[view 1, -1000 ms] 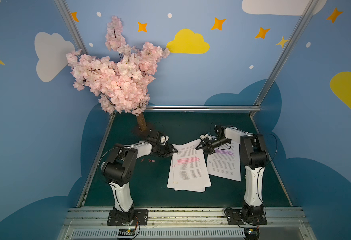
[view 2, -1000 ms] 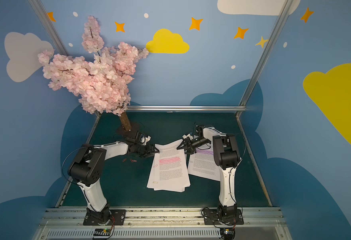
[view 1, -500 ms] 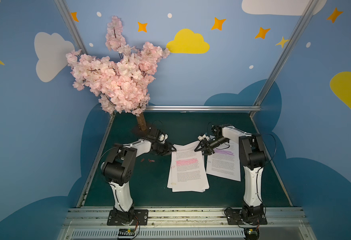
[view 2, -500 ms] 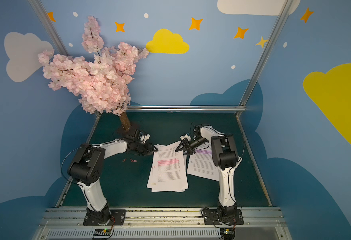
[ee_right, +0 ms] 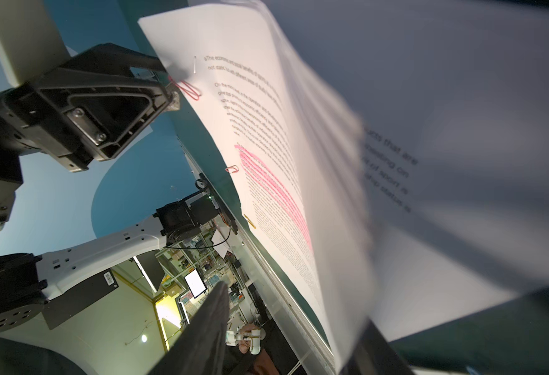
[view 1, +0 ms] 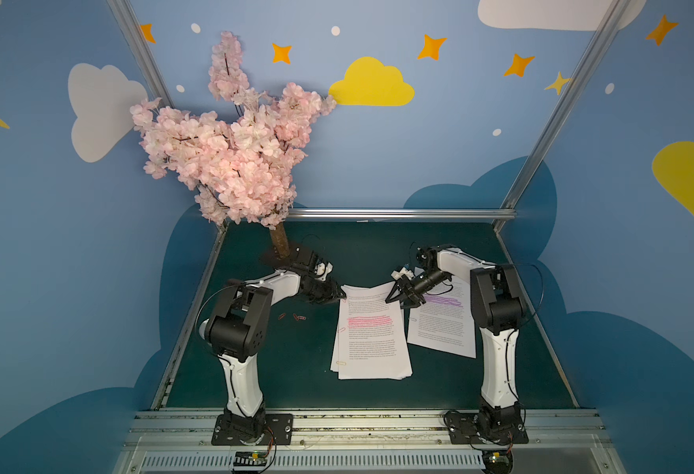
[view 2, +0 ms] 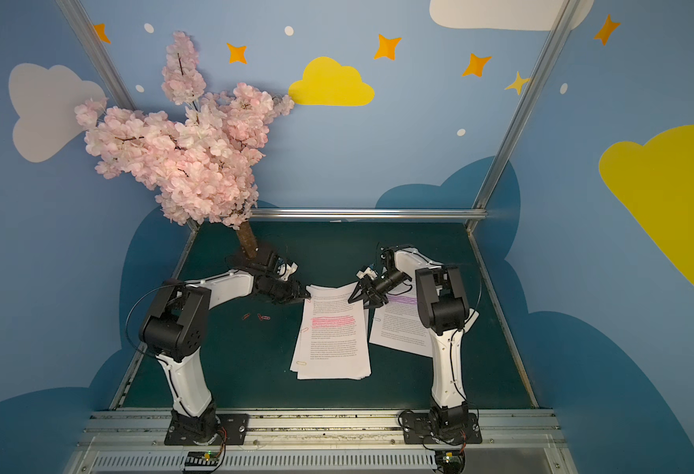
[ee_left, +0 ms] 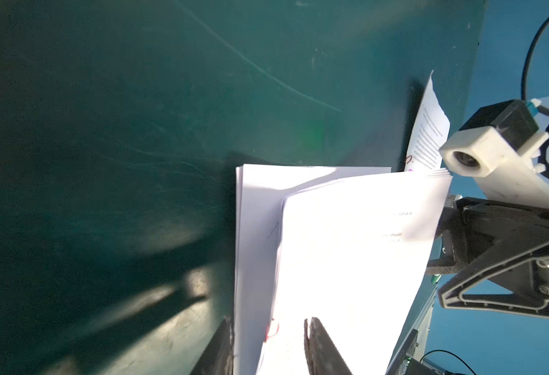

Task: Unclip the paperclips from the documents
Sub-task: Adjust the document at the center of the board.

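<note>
3 loose clips are seen on the tabletop, left of the pink doc at its ctr. 3 are left on the doc's left edge. The red clip is straddled by the left end effector, jaws apart. The far right corner is gripped by the right end effector.

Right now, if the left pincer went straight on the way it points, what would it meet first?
Most likely the red clip on the corner of the document; it sits just ahead, between the tips of the left pincer. Depth is unclear.
</note>
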`<state>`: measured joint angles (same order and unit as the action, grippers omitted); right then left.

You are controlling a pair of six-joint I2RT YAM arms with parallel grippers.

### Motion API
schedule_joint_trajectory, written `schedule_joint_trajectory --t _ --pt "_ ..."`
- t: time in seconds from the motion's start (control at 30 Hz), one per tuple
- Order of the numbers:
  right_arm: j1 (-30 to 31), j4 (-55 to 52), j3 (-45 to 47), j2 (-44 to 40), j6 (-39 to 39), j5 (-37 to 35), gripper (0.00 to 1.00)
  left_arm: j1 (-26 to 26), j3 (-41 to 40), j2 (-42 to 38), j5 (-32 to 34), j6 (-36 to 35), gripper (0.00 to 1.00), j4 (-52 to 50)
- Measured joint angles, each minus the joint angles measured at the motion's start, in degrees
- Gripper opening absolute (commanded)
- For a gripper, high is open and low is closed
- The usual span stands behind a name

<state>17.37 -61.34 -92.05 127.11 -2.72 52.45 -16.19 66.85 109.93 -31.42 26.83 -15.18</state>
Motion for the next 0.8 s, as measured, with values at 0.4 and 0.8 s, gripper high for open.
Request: schedule_joint_trajectory --t 0.4,0.8 --pt "0.09 2.73 0.02 0.9 -3.87 -4.13 0.51 -0.61 -1.14 0.0 -0.55 0.87 0.48 0.98" --pt "-1.55 3.93 0.15 -3.45 -6.12 -16.24 0.51 -0.85 -1.16 0.0 -0.74 1.31 0.48 1.57"
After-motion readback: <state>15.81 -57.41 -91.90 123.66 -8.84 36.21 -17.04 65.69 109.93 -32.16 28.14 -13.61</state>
